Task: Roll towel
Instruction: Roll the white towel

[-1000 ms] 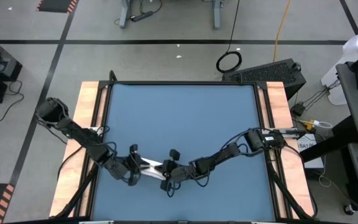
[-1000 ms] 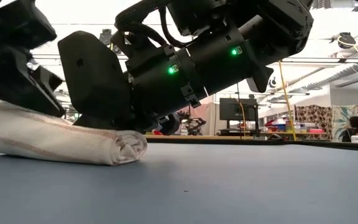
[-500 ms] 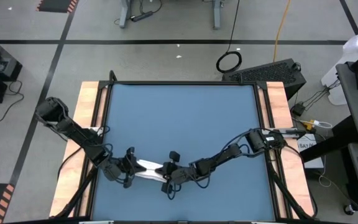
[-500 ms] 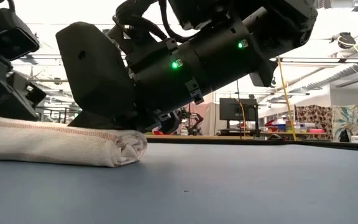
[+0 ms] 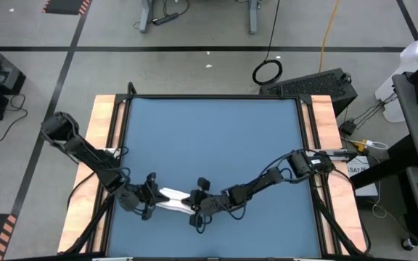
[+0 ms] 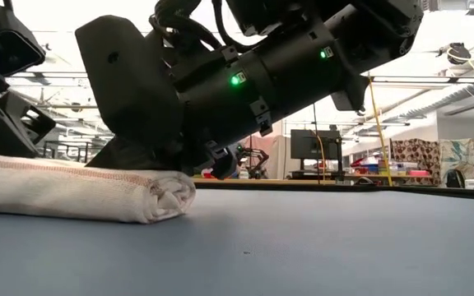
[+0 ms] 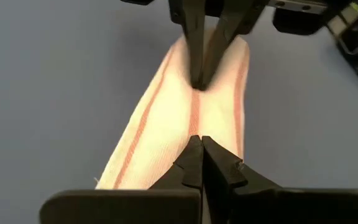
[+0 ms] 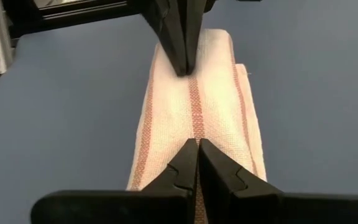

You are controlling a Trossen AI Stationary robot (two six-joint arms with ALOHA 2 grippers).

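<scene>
The towel (image 5: 174, 196) is a rolled white bundle with reddish stripes, lying on the blue table near its front edge. It also shows in the low view (image 6: 72, 189), resting on its underside. My left gripper (image 7: 197, 142) is shut at the roll's left end. My right gripper (image 8: 196, 144) is shut at its right end. The two face each other along the roll. In the high view the left gripper (image 5: 153, 194) and the right gripper (image 5: 194, 201) stand at either end. My left gripper has its closed fingertips on the roll's top layer at the middle reddish stripe (image 7: 194, 124), near the left end. It comes slanting down from the table's left, along the roll. The roll lies on the table. My right gripper has its closed fingertips on the top layer at the middle stripe (image 8: 195, 127), near the right end, where the cloth shows a small crease. It comes slanting down from the table's right, along the roll. That end (image 6: 171, 193) rests on the table.
Bare blue tabletop (image 5: 216, 138) lies on the far side of the roll. Wooden side rails (image 5: 107, 145) run along the table's left and right edges. The room with equipment shows beyond the far edge in the low view.
My left gripper has gone a little toward the table's left edge and down. The roll's left end, raised a second ago, has sunk and lies nearly level. The right end has stayed on the table.
</scene>
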